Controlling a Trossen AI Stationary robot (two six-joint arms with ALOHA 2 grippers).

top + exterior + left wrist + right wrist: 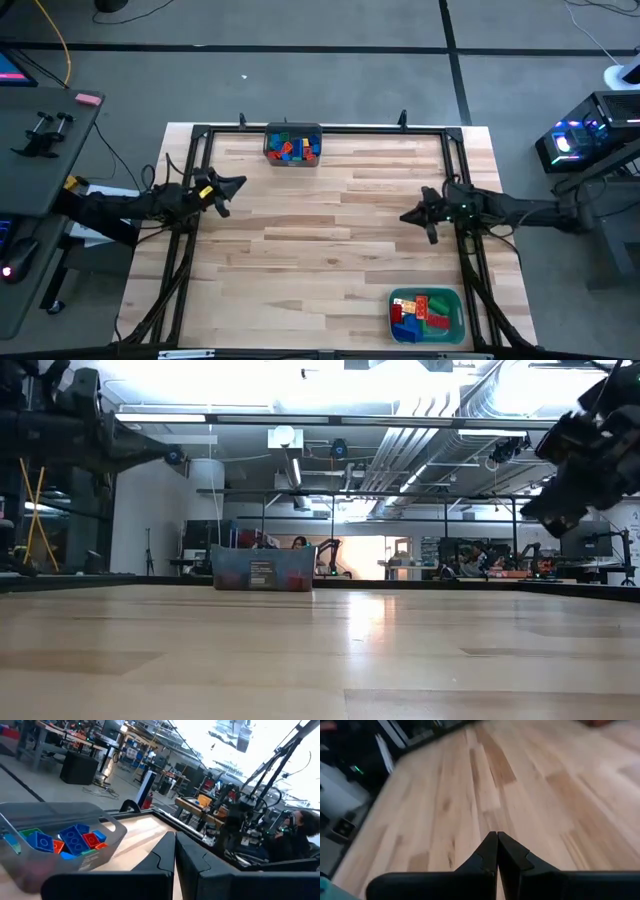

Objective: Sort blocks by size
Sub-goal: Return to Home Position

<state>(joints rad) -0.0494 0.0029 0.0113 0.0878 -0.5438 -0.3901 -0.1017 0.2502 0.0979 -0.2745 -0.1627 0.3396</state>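
Little is at risk, since no blocks lie loose on the bench (pixel 320 240). They sit in two heaps: one in the dark grey bin (pixel 293 127) at the far edge's middle, the other in the teal tray (pixel 428 291) at the near right corner.

The likeliest fault, as I judge it, is a sorting slip already in a container. The bin's blocks (pixel 293 149) and the tray's blocks (pixel 420 312) are jumbled, and their sizes cannot be checked from above. A second hazard is the left arm (pixel 120 208): its wrist view shows the bin off to the left side, so a careless swing toward the far edge could nudge the bin. The tray stands close to the bench's front edge, where a knock might tip it off.

Both arms reach in above the bench from its sides, the left roughly level, the right lower and slanting down. The left jaws are closed tip to tip on nothing, above the left edge. The right arm (pixel 530 212) faces it, and the right jaws are likewise pressed together and empty.
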